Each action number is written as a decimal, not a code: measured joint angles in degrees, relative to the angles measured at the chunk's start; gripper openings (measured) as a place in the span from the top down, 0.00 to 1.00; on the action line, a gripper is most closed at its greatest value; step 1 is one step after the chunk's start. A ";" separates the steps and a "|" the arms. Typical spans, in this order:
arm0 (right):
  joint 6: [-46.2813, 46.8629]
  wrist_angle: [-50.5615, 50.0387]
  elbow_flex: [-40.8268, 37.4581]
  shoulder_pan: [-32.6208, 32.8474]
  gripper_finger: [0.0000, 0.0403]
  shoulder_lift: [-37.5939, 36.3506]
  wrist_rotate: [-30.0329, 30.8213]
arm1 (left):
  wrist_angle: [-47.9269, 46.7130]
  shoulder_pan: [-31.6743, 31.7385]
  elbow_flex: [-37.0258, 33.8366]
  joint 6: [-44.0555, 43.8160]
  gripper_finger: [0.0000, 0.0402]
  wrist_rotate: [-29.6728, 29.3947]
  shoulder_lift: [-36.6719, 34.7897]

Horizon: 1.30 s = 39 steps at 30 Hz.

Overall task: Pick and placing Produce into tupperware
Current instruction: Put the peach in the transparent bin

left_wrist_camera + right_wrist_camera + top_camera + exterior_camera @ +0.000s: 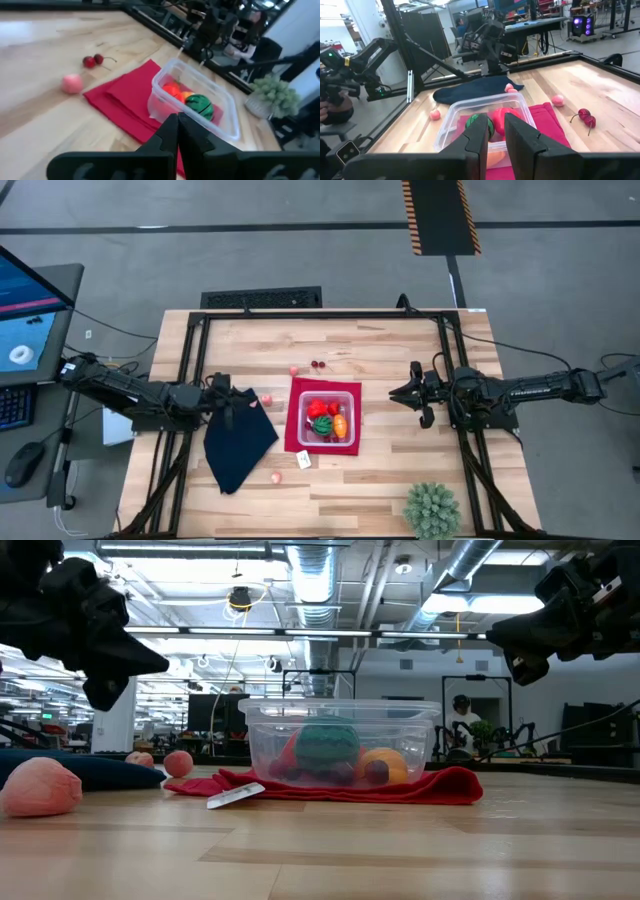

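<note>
The clear tupperware [329, 418] stands on a red mat [296, 432] at mid-table. Inside it lie red, orange and green striped produce [196, 103]. More produce lies loose on the wood: a pair of cherries [318, 364] and pink balls [294, 370], [267, 400], [276, 477]. My left gripper [248, 402] hovers shut above the navy cloth, left of the tupperware. My right gripper [393, 394] hovers right of the tupperware, pointing at it, its fingers a narrow gap apart [496, 135] with nothing between them.
A dark navy cloth [238, 442] lies flat left of the mat, under my left gripper. A spiky green plant ball [432, 510] sits at the near right corner. A small white tag [304, 460] lies at the mat's near edge. A black frame [320, 315] runs round the table.
</note>
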 joint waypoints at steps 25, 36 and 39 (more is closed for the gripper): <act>0.02 -1.15 -0.02 0.00 0.78 0.00 0.00 | -31.85 -12.99 24.44 13.23 1.00 2.22 2.74; 0.02 -1.14 -0.02 0.00 0.78 0.00 0.00 | -33.95 -18.09 27.51 17.52 1.00 3.92 9.46; 0.02 -1.15 -0.02 0.02 0.78 0.00 0.00 | -32.64 -19.29 27.50 19.53 1.00 5.26 12.87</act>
